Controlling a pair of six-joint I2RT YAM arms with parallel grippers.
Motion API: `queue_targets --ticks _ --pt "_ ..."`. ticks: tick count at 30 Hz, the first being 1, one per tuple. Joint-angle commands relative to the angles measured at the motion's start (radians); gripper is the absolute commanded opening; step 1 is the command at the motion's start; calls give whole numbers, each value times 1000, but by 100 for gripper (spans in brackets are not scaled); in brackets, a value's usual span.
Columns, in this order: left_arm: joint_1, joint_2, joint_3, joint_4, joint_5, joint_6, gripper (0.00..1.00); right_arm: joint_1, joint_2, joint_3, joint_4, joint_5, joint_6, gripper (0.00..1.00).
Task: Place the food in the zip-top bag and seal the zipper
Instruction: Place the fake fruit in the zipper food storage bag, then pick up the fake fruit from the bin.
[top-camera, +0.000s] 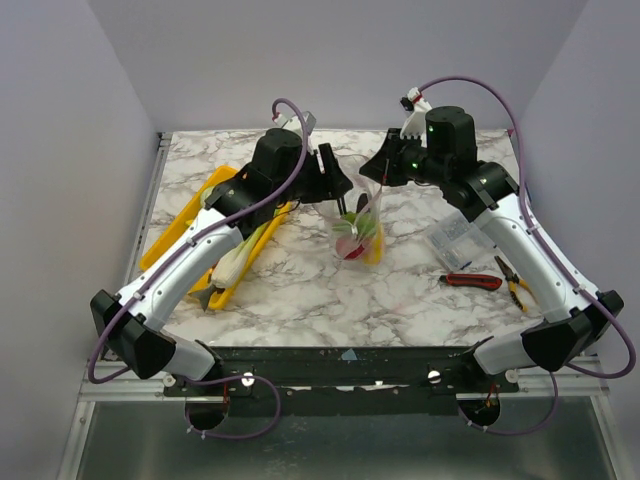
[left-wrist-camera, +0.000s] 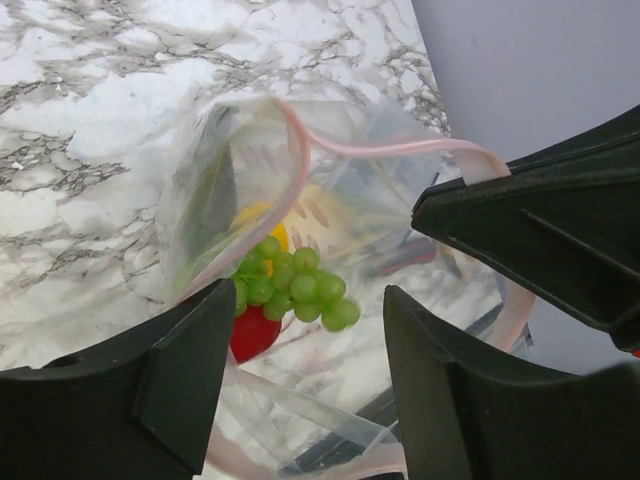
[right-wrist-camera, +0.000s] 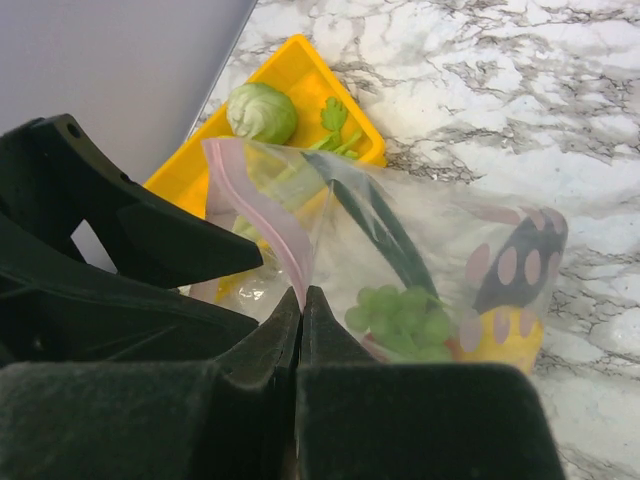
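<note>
Above the marble desk (top-camera: 300, 300), mid-fill: the zip-top bag (top-camera: 357, 235) is held up open at centre.
From the top, plain white walls box us in, and a yellow tray (top-camera: 178, 222) sits on the left. Left wrist: my left end effector (left-wrist-camera: 310, 310) is spread over grapes (left-wrist-camera: 298, 285) and a red piece (left-wrist-camera: 252, 335) in the bag. Right wrist: my right end effector (right-wrist-camera: 302, 300) is pressed together, pinching the zipper (right-wrist-camera: 262, 215). A pale green round (right-wrist-camera: 262, 112) waits on the tray. Next, I reckon: fetch it, then seal.

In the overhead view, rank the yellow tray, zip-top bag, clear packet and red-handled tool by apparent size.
1. yellow tray, largest, partly under the left arm.
2. zip-top bag and clear packet: about alike, not ranked.
3. red-handled tool, smallest.
</note>
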Motion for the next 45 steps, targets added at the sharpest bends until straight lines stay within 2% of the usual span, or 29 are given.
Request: queue_targets --ticks 1,12,17,20,24,28,31,38,45 --pt "13 -6 47 -12 97 -8 64 6 8 41 36 -9 5 1" --pt "86 -167 -108 254 314 77 68 5 24 30 38 4 -7 1" --pt "223 -263 -211 324 423 49 72 5 31 34 34 8 -21 1" --pt "308 -335 -282 342 438 54 75 5 31 30 36 18 -24 1" --pt "387 -407 -340 249 327 112 76 6 37 29 37 9 -27 1" --pt "443 -423 -360 60 45 138 76 6 39 30 39 3 -29 1" --pt "492 -412 -412 16 -116 123 76 5 38 29 38 3 -32 1" --pt "508 -251 -467 56 -193 200 76 5 38 24 46 -6 -32 1" --pt "508 -27 -437 130 -286 159 69 5 31 16 53 -14 -25 1"
